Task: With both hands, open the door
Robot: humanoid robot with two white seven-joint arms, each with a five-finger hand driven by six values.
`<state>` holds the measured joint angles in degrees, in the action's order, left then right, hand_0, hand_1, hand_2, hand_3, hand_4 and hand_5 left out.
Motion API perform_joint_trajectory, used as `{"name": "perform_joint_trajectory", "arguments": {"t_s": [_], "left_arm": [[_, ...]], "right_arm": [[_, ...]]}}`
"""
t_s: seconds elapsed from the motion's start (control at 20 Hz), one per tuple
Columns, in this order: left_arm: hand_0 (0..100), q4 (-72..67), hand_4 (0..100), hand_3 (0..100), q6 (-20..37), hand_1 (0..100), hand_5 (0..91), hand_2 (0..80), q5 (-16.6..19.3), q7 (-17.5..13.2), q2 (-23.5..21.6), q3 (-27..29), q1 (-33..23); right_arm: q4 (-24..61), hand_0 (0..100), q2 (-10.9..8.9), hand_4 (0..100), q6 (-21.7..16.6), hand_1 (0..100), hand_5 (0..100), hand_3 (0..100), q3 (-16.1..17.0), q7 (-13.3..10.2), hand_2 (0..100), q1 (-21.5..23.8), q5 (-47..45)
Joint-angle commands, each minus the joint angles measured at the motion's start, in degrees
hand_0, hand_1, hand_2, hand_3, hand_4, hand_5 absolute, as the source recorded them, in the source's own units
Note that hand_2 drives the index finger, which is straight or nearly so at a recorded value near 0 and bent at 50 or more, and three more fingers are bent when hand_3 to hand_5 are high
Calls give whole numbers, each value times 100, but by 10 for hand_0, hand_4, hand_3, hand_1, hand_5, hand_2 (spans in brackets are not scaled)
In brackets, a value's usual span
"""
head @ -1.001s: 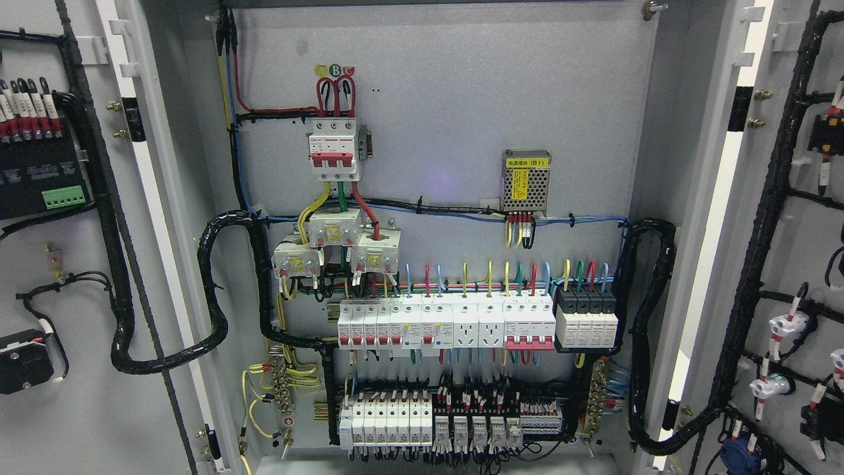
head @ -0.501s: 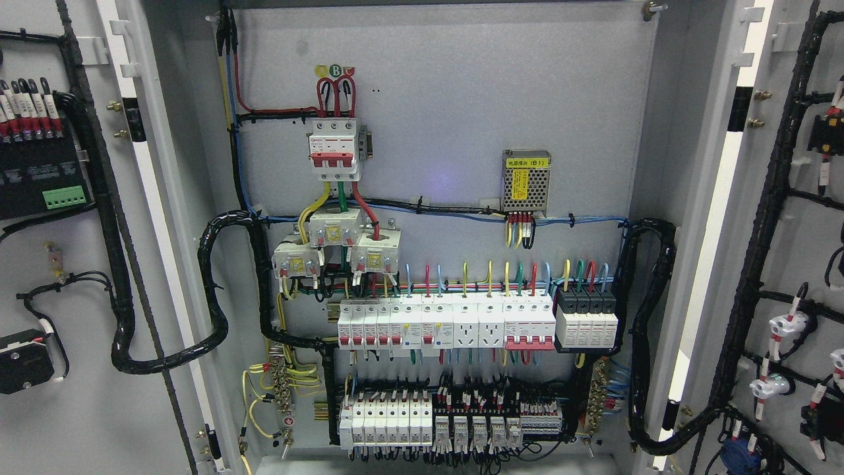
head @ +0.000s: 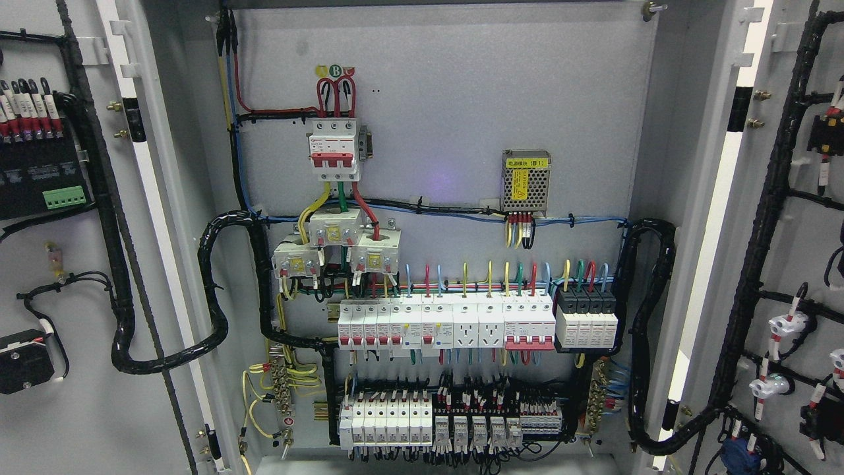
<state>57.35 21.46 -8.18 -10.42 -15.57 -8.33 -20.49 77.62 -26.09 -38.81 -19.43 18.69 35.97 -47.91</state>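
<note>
Both grey cabinet doors stand swung wide. The left door [head: 79, 409] fills the picture's left side, its inner face carrying a black module and wire looms. The right door [head: 798, 251] fills the right side, with black cable bundles and white connectors on it. Between them the cabinet's back panel [head: 461, 99] is fully exposed. Neither of my hands nor any arm shows in the head view.
On the back panel sit a red-and-white main breaker [head: 335, 148], a small power supply [head: 525, 180], a row of white breakers [head: 448, 323] and terminal blocks [head: 448, 422] below. Thick black cable looms [head: 214, 284] arc from the panel to each door.
</note>
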Motion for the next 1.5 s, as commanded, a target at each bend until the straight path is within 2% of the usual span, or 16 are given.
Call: {"name": "perform_joint_trajectory", "arguments": {"t_s": [0.0, 0.2, 0.3, 0.5, 0.65, 0.7, 0.75, 0.9, 1.15, 1.25, 1.4, 1.45], "left_arm": [[0, -2411, 43, 0, 7, 0, 0, 0, 247, -4, 476, -125, 650], [0, -3053, 43, 0, -2, 0, 0, 0, 291, -4, 634, -134, 932], [0, -3387, 43, 0, -11, 0, 0, 0, 518, -4, 739, -73, 1099], [0, -4011, 43, 0, -11, 0, 0, 0, 634, -4, 898, -72, 1327], [0, -4407, 43, 0, -63, 0, 0, 0, 730, 5, 1021, -55, 1529], [0, -4513, 43, 0, -255, 0, 0, 0, 739, 5, 1065, -46, 1573], [0, -4592, 43, 0, -492, 0, 0, 0, 739, 5, 1100, -37, 1626], [0, -4812, 44, 0, -854, 0, 0, 0, 730, 14, 1258, -28, 1679], [0, -5094, 43, 0, -1231, 0, 0, 0, 739, 58, 1539, -11, 1706], [0, -5120, 43, 0, -1477, 0, 0, 0, 739, 66, 1619, 181, 1714], [0, -5146, 44, 0, -1557, 0, 0, 0, 801, 101, 1716, 419, 1715], [0, -5146, 44, 0, -1566, 0, 0, 0, 827, 136, 1716, 498, 1706]], "right_arm": [[-1581, 0, 771, 0, 154, 0, 0, 0, -26, 11, 0, -89, 335], [-2705, 0, 1386, 0, 198, 0, 0, 0, -17, 11, 0, -449, 519], [-3321, 0, 1659, 0, 207, 0, 0, 0, 10, 11, 0, -616, 730], [-4262, 0, 2055, 0, 216, 0, 0, 0, -8, 11, 0, -924, 923], [-4947, 0, 2353, 0, 443, 0, 0, 0, 44, 11, 0, -1196, 1021], [-5167, 0, 2433, 0, 540, 0, 0, 0, 62, 3, 0, -1302, 1021], [-5361, 0, 2468, 0, 611, 0, 0, 0, 80, -23, 0, -1398, 1021], [-5722, 0, 2556, 0, 777, 0, 0, 0, 80, -409, 0, -1610, 1021], [-5986, 0, 2556, 0, 1559, 0, 0, 0, 54, -673, 0, -1829, 1038], [-6162, 0, 2556, 0, 1648, 0, 0, 0, -8, -849, 0, -1917, 1099], [-6337, 0, 2574, 0, 1701, 0, 0, 0, 62, -1130, 0, -2040, 1651], [-6434, 0, 2583, 0, 1797, 0, 0, 0, 71, -1157, 0, -2084, 1784]]}}
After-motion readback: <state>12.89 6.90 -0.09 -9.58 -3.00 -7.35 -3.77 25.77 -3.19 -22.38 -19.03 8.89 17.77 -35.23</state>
